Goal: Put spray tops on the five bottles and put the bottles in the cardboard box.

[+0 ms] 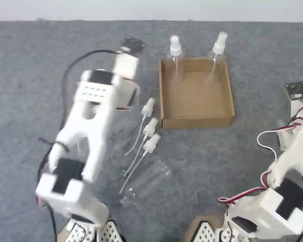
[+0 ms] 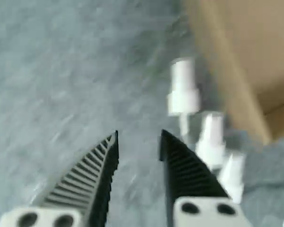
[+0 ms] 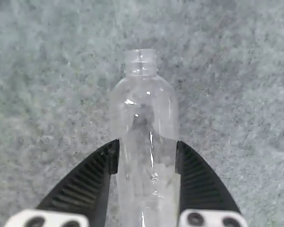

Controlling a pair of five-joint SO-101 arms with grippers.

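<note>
Two capped bottles [image 1: 175, 55] stand in the box [image 1: 197, 122]. Three tops [image 1: 150, 127] lie unfitted on the desk [image 1: 30, 75] beside it. My left jaws hover open and empty above them; my right jaws clamp an uncapped bottle [image 3: 143, 123].

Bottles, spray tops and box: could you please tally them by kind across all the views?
Capped bottles: 2
Loose spray tops: 3
Bare bottles: 3, two lying loose, one in the right tool
Cardboard box: 1
Total: 9
</note>
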